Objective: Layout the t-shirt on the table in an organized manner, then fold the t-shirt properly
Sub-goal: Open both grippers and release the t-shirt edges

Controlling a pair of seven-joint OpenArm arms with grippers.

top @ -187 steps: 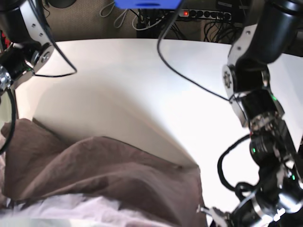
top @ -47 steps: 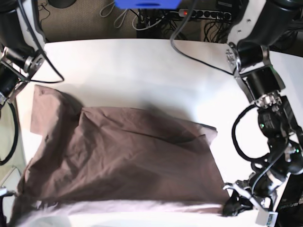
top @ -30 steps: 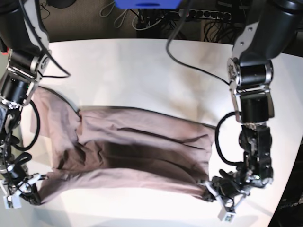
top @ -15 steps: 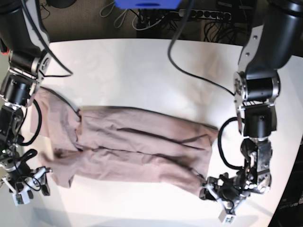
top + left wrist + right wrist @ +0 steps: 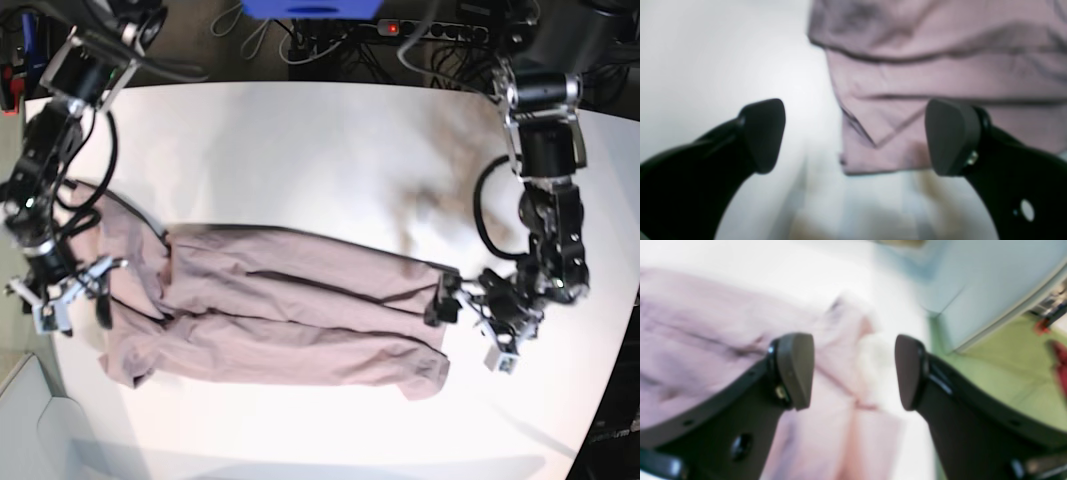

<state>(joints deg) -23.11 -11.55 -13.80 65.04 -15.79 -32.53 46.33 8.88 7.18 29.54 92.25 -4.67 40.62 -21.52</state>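
The dusty mauve cotton t-shirt (image 5: 280, 320) lies fairly flat crosswise on the large white smooth table (image 5: 300, 150), toward its near edge (far half bare). The black left gripper (image 5: 468, 322) sits just beside one end, the black right gripper (image 5: 72, 292) at the other.

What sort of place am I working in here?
Probably a robotics lab or test workspace, not a home: a big bare white table holding only the t-shirt, a power strip and loose cables on the floor behind it, and two arms mounted at the table's sides.
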